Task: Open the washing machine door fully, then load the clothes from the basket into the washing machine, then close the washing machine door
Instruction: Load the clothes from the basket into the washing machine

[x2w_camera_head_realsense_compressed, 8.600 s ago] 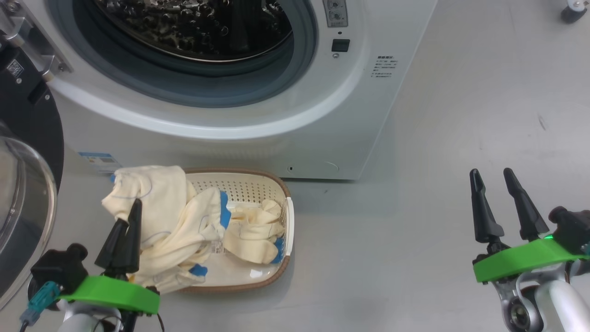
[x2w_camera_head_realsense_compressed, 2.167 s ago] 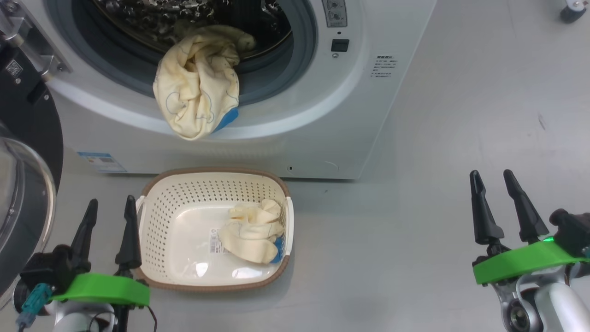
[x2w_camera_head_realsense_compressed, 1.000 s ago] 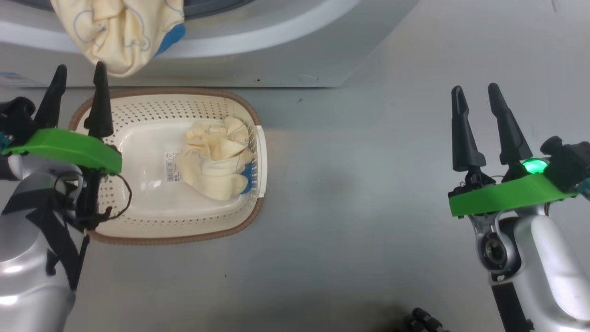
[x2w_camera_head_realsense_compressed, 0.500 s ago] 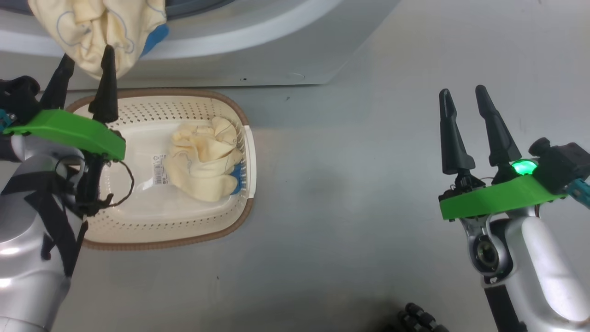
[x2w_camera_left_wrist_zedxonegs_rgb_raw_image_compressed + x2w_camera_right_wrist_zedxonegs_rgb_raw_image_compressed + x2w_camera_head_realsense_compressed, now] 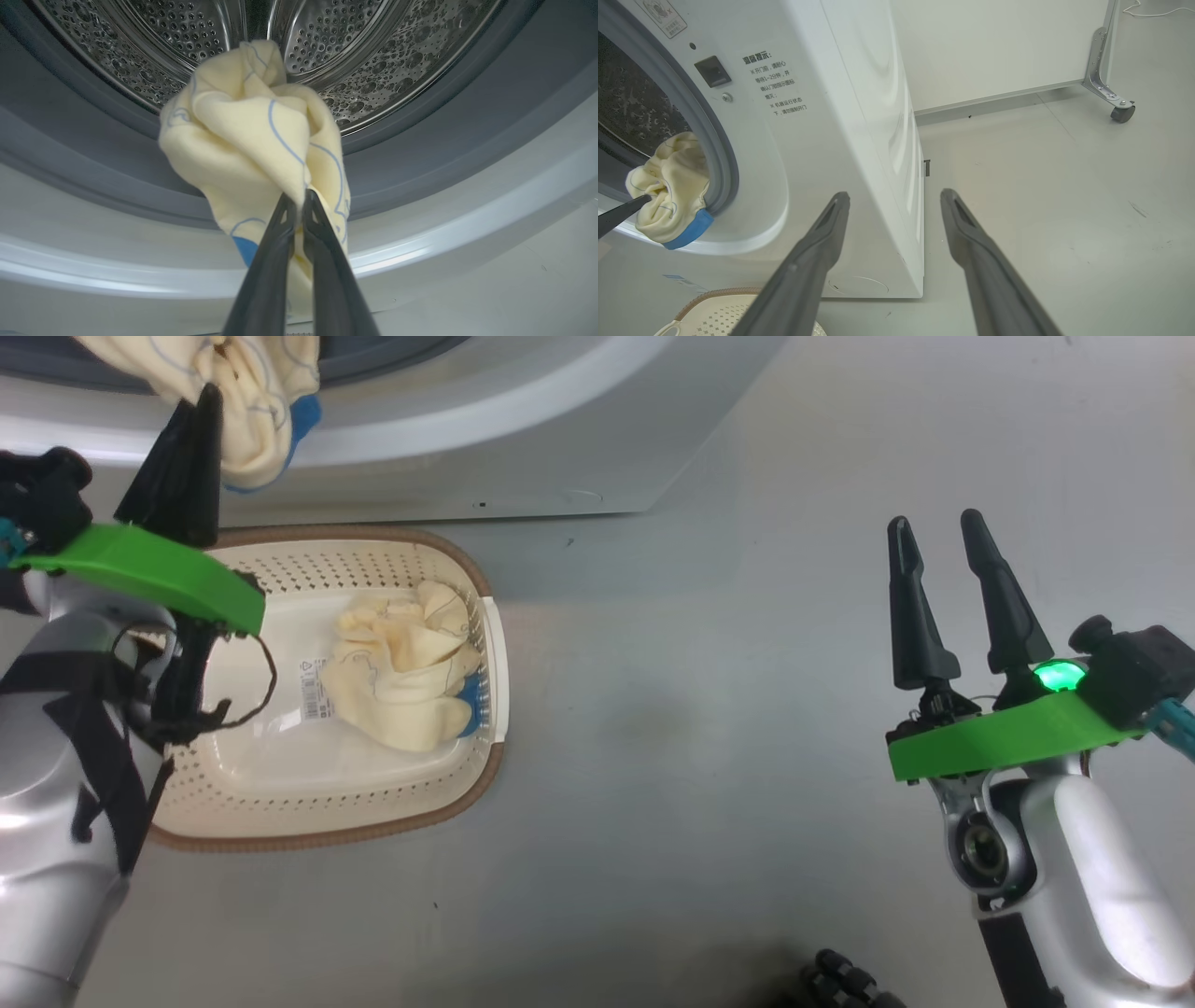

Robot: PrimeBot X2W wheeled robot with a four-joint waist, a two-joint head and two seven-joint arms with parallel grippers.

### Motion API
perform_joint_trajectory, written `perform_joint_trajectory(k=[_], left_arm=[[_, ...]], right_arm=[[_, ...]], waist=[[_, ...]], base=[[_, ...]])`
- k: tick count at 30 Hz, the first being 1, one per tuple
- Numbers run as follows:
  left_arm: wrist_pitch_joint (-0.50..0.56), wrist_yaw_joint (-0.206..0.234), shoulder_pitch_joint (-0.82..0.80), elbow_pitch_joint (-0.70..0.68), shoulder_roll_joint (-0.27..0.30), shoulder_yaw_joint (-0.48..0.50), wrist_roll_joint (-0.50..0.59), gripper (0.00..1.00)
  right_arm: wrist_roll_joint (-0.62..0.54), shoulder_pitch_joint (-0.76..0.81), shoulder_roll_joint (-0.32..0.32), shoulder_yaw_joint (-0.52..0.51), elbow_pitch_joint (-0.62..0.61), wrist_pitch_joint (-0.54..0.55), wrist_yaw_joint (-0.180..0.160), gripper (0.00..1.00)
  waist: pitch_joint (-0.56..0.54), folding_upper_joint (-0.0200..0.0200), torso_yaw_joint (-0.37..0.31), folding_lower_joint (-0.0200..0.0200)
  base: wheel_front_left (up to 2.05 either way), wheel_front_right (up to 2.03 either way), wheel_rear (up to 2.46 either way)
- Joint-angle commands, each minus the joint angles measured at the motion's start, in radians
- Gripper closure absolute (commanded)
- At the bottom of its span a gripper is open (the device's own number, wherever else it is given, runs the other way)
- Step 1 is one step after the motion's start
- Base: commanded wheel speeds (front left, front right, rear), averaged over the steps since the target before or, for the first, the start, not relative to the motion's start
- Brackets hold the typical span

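Observation:
A cream-yellow garment with blue trim (image 5: 252,383) hangs over the lip of the washing machine (image 5: 523,439) opening. My left gripper (image 5: 207,397) is shut on its lower fold. The left wrist view shows the two fingers pinching the cloth (image 5: 247,140) at my left gripper (image 5: 299,198), below the steel drum (image 5: 373,56). More clothes (image 5: 401,681) lie at the right end of the cream basket (image 5: 280,775) on the floor in front of the machine. My right gripper (image 5: 934,518) hovers open and empty over the floor at the right. The washing machine door is out of view.
The right wrist view looks past my open right gripper (image 5: 894,196) at the machine's white side (image 5: 840,116), the hanging garment (image 5: 668,196) and the basket rim (image 5: 724,294). A castered metal leg (image 5: 1122,112) stands at the far right. Grey floor lies to the right of the machine.
My left gripper moved from over the basket's edge to the garment hanging from the machine and shut on it. The head camera shifted slightly. The right gripper stayed open.

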Motion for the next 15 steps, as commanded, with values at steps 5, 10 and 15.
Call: perform_joint_trajectory(k=[5, 10, 15], left_arm=[[-0.006, 0.000, -0.136, -0.029, 0.049, -0.012, 0.001, 1.00], [-0.004, 0.000, -0.259, 0.077, 0.043, -0.091, -0.006, 1.00], [-0.002, 0.000, -0.371, 0.189, 0.040, -0.129, -0.025, 1.00]], right_arm=[[0.004, 0.004, 0.006, 0.023, -0.027, -0.006, 0.002, 0.00], [0.017, 0.000, 0.006, 0.041, -0.026, -0.006, 0.002, 0.00], [0.035, -0.002, 0.006, 0.067, -0.023, -0.006, 0.002, 0.00]], waist=[[0.002, 0.0000, 0.005, 0.0000], [0.006, 0.0000, -0.007, 0.0000], [0.009, 0.0000, -0.035, 0.0000]], base=[[0.00, 0.00, 0.00], [0.00, 0.00, 0.00], [0.00, 0.00, 0.00]])
